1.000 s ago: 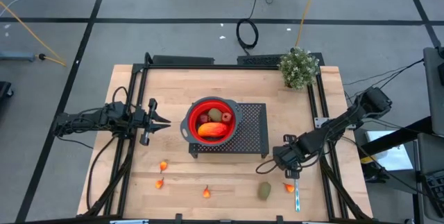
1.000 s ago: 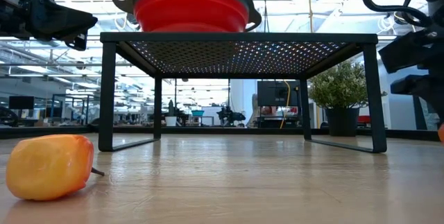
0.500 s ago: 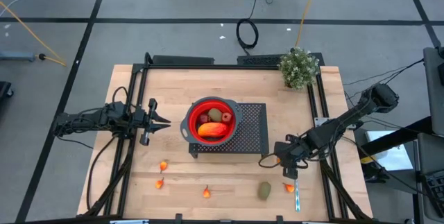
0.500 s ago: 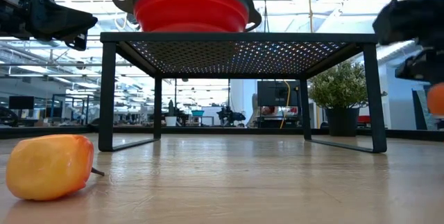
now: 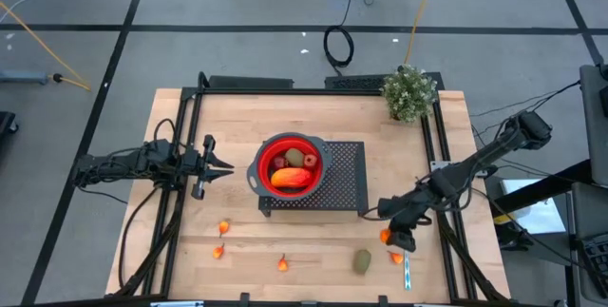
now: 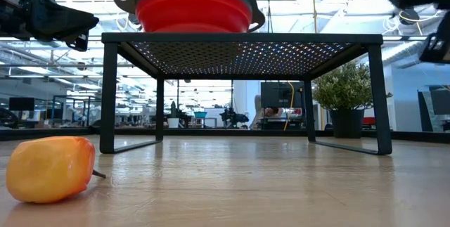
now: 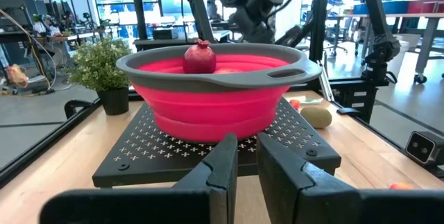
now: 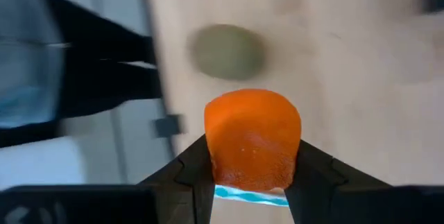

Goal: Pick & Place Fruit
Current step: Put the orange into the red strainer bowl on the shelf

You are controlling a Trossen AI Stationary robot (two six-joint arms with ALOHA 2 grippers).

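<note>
A red bowl (image 5: 258, 176) stands on a black perforated rack (image 5: 344, 182) mid-table and holds a long orange piece, a dark red round one and a brownish-green one. My right gripper (image 5: 386, 236) hangs right of the rack's near corner, shut on a small orange fruit piece (image 8: 252, 137). A brownish-green oval (image 5: 362, 261) and an orange bit (image 5: 396, 259) lie on the table near it. My left gripper (image 5: 220, 166) waits level left of the bowl, shut but for a narrow slit, holding nothing. My right gripper pinches the orange piece by its two opposite sides (image 8: 216, 156) between its two fingers. The fingers slant down toward the table's near left. The piece sits between the fingertips, lifted clear of the table.
A silver utensil with a light-blue handle (image 5: 407, 273) lies by the near right edge. Three small orange bits (image 5: 224, 226) (image 5: 218, 250) (image 5: 282, 264) lie near the front left. A potted plant (image 5: 409, 93) stands at the far right corner. Black frame rails run along both sides.
My right gripper has risen from the table with the orange piece and tipped from pointing steeply down to a slant, rolling as it went. The piece is now lifted clear; in the low view it has gone up out of sight.
</note>
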